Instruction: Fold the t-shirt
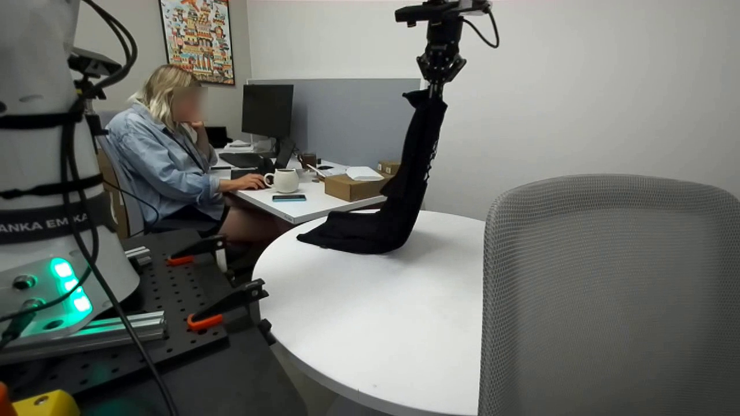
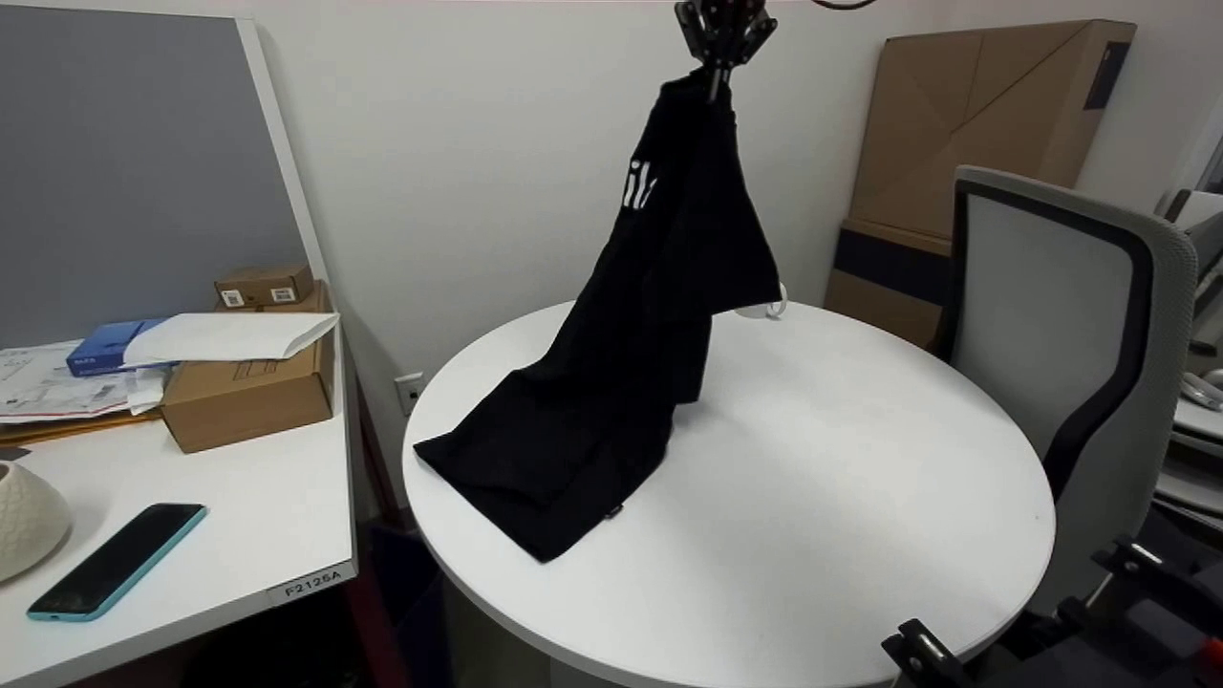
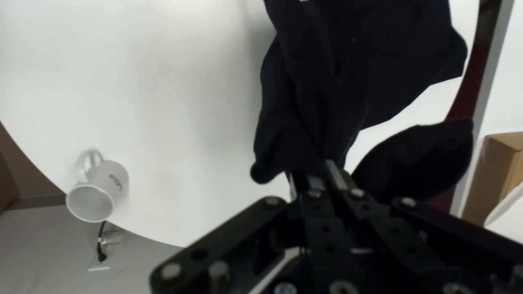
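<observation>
A round white worktop (image 2: 841, 478) stands beside a plain pale wall (image 2: 459, 191), with a power outlet (image 2: 409, 390) set low in it. A grey mesh-backed chair (image 1: 613, 300) stands just beside the worktop, tall cardboard boxes (image 2: 975, 124) behind it. Nearby, a grey partition (image 2: 124, 172) rises behind a white desk (image 2: 277, 506). A framed, many-coloured poster (image 1: 199, 40) hangs on a grey wall (image 1: 143, 20). Soft light leaves a faint sheen on the worktop.

Arm base (image 1: 34, 245): "ANKA EM…KA", partly cut off; desk edge (image 2: 311, 583): "F2125A"; t-shirt (image 2: 611, 330): white "il" plus partial letter; mug (image 3: 104, 183): print illegible
</observation>
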